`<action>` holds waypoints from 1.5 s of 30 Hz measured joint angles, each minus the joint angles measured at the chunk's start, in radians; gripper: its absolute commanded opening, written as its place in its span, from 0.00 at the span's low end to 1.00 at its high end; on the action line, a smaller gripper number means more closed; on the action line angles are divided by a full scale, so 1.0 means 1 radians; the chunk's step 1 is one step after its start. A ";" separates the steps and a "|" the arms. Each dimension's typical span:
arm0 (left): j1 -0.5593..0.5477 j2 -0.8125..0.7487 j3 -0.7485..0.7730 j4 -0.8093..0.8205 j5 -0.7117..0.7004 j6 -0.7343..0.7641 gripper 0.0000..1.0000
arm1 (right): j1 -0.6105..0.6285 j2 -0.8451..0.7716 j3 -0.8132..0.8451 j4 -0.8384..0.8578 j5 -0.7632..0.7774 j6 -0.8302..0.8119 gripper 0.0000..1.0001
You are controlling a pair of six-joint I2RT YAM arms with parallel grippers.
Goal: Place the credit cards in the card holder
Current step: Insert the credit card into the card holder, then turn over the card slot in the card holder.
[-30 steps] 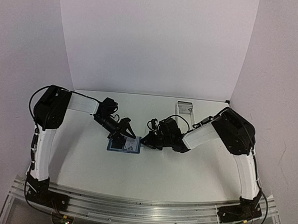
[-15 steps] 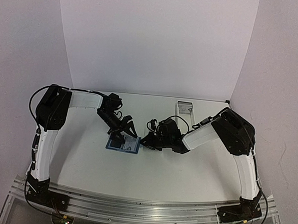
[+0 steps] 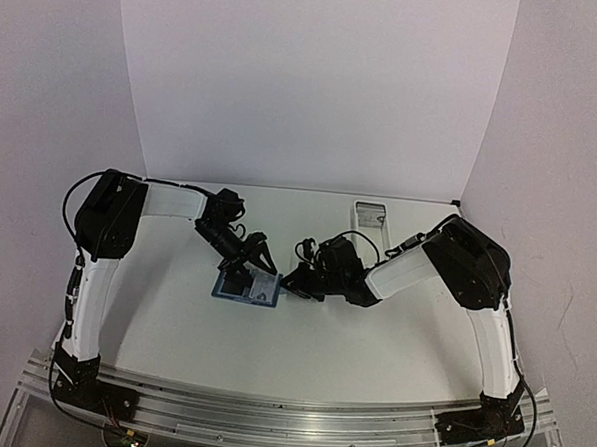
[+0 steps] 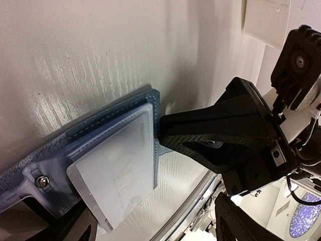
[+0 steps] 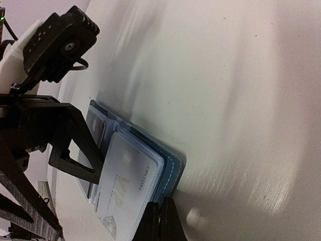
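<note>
Since a second ago the left arm's wrist has swung a little farther out over the table (image 3: 323, 335). The holder (image 3: 237, 294) under it has turned slightly. The right arm looks unmoved.

The left gripper (image 3: 248, 265) hangs over the holder with its fingers spread wide, holding nothing. Seen from the right wrist, one left finger (image 5: 75, 143) comes down with its tip on the open holder, about at the fold. On the half behind that finger a dark card (image 5: 94, 131) is tucked in. On the half in front of it lies a pale card (image 5: 128, 186) marked VIP. The other left finger is off to the side, clear of both cards.

The right gripper (image 5: 160, 221) has its fingers pressed together. The joined tips touch the holder's outer edge, just beyond the pale card. Whether they nip the cover or only press against it I cannot tell. The holder lies open and flat between the two grippers, directly below the left one and at the tips of the right.
</note>
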State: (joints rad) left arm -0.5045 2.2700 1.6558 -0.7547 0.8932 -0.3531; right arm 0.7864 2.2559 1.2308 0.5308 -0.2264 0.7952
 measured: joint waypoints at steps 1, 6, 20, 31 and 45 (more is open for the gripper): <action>0.000 0.000 0.000 0.001 0.002 0.000 0.81 | 0.000 0.000 -0.002 0.003 -0.003 0.003 0.00; 0.002 0.000 0.002 -0.013 0.010 0.043 0.86 | -0.002 0.000 -0.003 0.006 -0.010 0.018 0.00; 0.016 -0.053 0.079 -0.194 -0.182 0.354 0.89 | 0.002 -0.082 -0.033 -0.005 -0.051 0.046 0.00; 0.042 -0.163 -0.105 -0.039 -0.135 0.251 0.74 | 0.043 -0.109 0.025 -0.039 -0.050 0.079 0.00; 0.066 -0.187 -0.201 0.039 -0.116 0.199 0.46 | 0.072 -0.109 0.054 -0.054 -0.032 0.089 0.00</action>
State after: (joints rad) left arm -0.4385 2.0834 1.4544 -0.7155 0.7773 -0.1543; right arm 0.8585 2.1464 1.2850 0.4767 -0.2581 0.8845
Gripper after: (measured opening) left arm 0.469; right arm 0.005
